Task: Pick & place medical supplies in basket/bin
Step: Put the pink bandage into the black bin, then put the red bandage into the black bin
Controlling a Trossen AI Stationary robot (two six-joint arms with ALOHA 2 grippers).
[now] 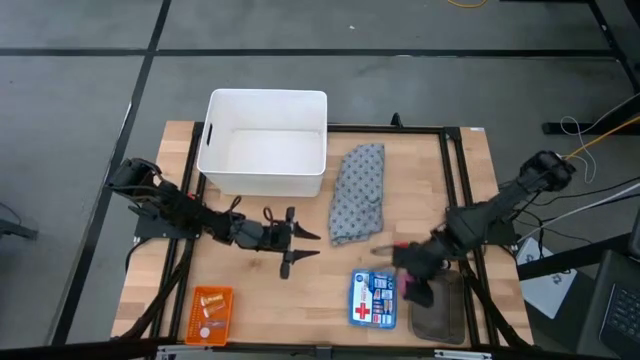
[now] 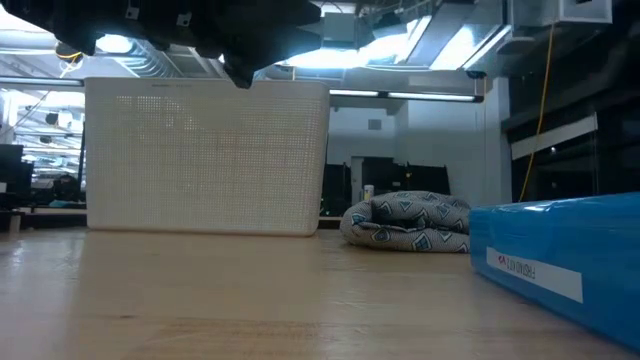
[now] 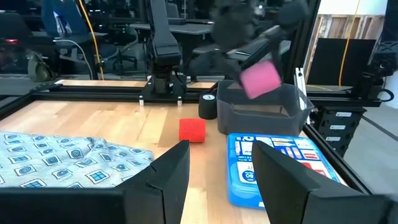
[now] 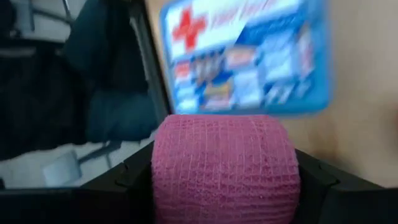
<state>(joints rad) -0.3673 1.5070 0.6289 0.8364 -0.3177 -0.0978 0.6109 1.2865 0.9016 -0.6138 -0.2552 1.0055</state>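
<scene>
My right gripper [image 4: 225, 171] is shut on a pink wrap roll [image 4: 225, 163], which shows in the left wrist view above a dark grey tray [image 3: 261, 111], next to a blue first-aid box [image 1: 373, 298]. A red roll [image 3: 192, 129] stands on the table beside a small black roll [image 3: 208, 106]. The grey-blue patterned cloth [image 1: 358, 190] lies bunched to the right of the white bin [image 1: 265, 140]. My left gripper [image 1: 297, 247] hovers open at mid-table, left of the cloth. An orange box [image 1: 211, 313] with small tan pieces lies at the near left. My right gripper pinches the pink roll by its two flat ends [image 4: 163, 168], one finger [image 4: 323, 180] on each end, so the wrapped side faces the wrist camera. The roll [image 3: 259, 78] is lifted clear, above the dark tray's rim and the blue box.
Black frame rails [image 1: 455, 175] run along the table's edges. The white bin stands at the far side, with bare wood in front of it. In the low view the blue box [image 2: 560, 260] rises close on the right, and the cloth [image 2: 410, 222] lies beside the bin [image 2: 205, 155].
</scene>
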